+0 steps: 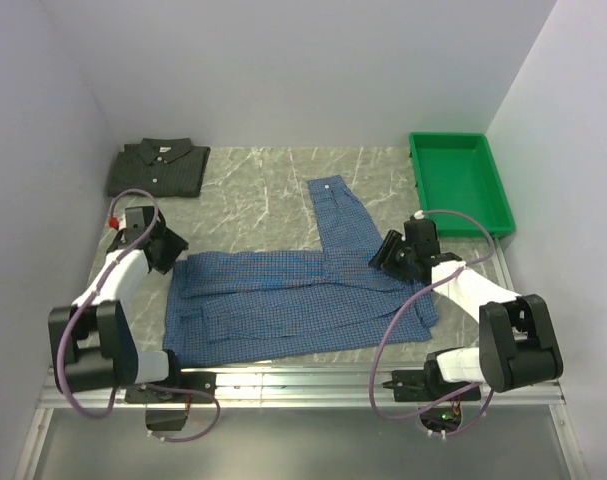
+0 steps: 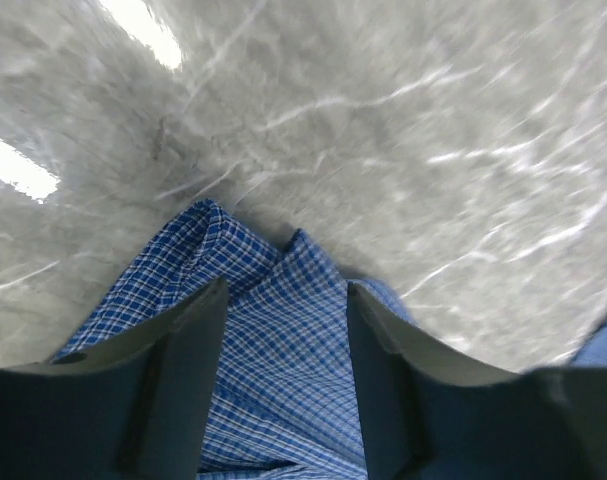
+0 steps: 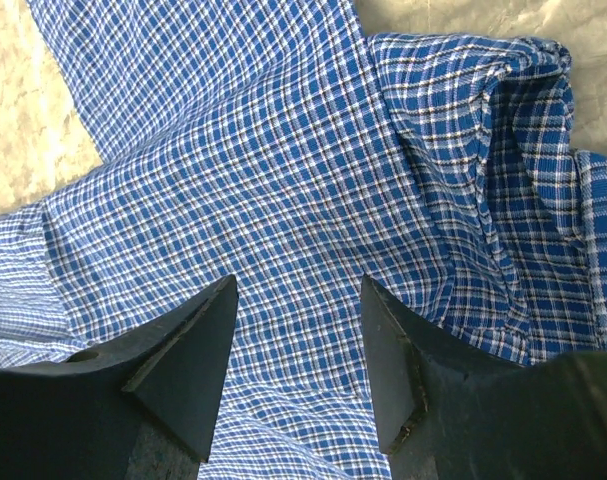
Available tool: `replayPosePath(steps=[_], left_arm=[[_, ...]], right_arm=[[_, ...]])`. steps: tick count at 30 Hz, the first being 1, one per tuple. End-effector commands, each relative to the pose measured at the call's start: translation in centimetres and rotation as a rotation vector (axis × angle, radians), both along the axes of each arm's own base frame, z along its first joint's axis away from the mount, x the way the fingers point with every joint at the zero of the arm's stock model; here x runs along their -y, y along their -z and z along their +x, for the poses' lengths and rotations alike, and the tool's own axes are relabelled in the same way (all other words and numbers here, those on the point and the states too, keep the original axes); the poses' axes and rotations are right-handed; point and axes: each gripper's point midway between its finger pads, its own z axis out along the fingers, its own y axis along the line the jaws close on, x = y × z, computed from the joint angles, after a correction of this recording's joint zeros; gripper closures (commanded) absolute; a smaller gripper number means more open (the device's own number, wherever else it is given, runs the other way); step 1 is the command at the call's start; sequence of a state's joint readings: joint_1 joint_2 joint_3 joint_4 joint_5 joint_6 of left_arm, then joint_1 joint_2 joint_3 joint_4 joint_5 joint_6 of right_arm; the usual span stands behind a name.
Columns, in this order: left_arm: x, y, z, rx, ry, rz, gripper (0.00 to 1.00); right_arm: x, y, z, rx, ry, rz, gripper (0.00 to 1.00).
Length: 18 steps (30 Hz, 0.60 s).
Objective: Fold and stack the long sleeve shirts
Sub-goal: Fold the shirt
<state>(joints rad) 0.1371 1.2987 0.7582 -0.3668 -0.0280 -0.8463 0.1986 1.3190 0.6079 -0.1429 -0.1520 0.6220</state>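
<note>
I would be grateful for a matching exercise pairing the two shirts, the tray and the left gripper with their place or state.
Things:
1. blue checked shirt
2. dark shirt
3. green tray
4. left gripper

Places or states:
A. far right corner
B. folded, far left corner
C. spread out in the middle, one sleeve pointing away from the arms
D. at the blue cloth's left edge, fingers apart

Pairs: 1-C, 2-B, 3-A, 4-D

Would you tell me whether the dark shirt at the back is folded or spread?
Folded: the dark shirt lies as a compact rectangle, collar showing, sleeves tucked out of sight.
</note>
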Motion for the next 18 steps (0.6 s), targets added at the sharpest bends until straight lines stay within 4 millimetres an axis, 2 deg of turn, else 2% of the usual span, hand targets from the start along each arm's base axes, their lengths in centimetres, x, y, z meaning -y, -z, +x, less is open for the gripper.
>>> replayPosePath(steps=[1,11,15,16,18], left_arm=[[1.4,0.2,1.0,-0.012,0.117,-0.017,0.47],[2.2,3.0,1.3,-0.090,0.095,-0.040,0.52],[1.9,4.1,1.0,-0.125,0.054,-0.045,0.62],[2.0,4.3,0.7,-0.144,0.042,-0.056,0.70],[0.9,4.7,0.5,-0.172,-0.007,-0.014,0.76]], right_arm=[[-0.4,-0.1,0.5,0.017,-0.028,-0.011,0.40],[-0.2,1.7,0.0,-0.030,-0.015,-0.025,0.40],[0.1,2.4,-0.4,-0.051,-0.001,-0.034,0.40],[0.3,2.6,-0.6,-0.062,0.008,-0.037,0.40],[0.8,2.9,-0.7,-0.074,0.027,-0.058,0.40]])
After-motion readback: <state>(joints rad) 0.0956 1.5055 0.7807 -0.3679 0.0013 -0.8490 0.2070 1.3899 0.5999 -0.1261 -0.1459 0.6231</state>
